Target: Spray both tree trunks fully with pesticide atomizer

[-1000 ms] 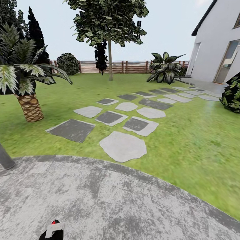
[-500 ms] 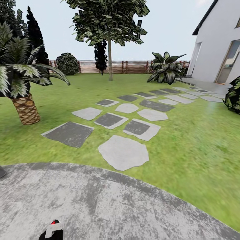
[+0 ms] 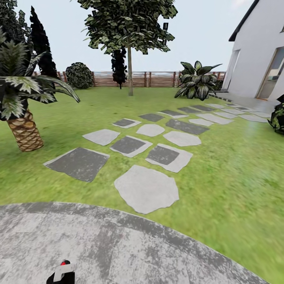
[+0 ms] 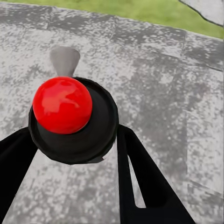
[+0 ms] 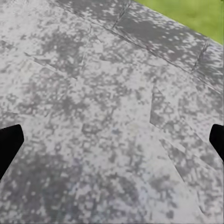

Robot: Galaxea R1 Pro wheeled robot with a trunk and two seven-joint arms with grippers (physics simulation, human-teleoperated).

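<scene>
The pesticide atomizer (image 4: 70, 116) is a black bottle with a red ball cap and a grey nozzle. My left gripper (image 4: 74, 140) is shut on it, one black finger on each side. Its white-and-red top also peeks in at the bottom of the head view as the atomizer (image 3: 63, 272). One tree (image 3: 126, 23) stands far ahead on the lawn, its slim pale trunk (image 3: 129, 75) bare low down. My right gripper (image 5: 112, 140) is open above grey paving, with nothing between its fingertips.
Grey mottled paving (image 3: 118, 248) lies under me, its curved edge meeting the lawn. Stepping stones (image 3: 146, 189) lead towards the white house (image 3: 260, 55). A scaly palm (image 3: 23, 130) stands at the left, with a slat fence (image 3: 150, 79), dark conifers and shrubs behind.
The whole head view has shifted: the paving edge, stones and palm sit lower and nearer, so the camera has moved forward. The atomizer stays in the left gripper.
</scene>
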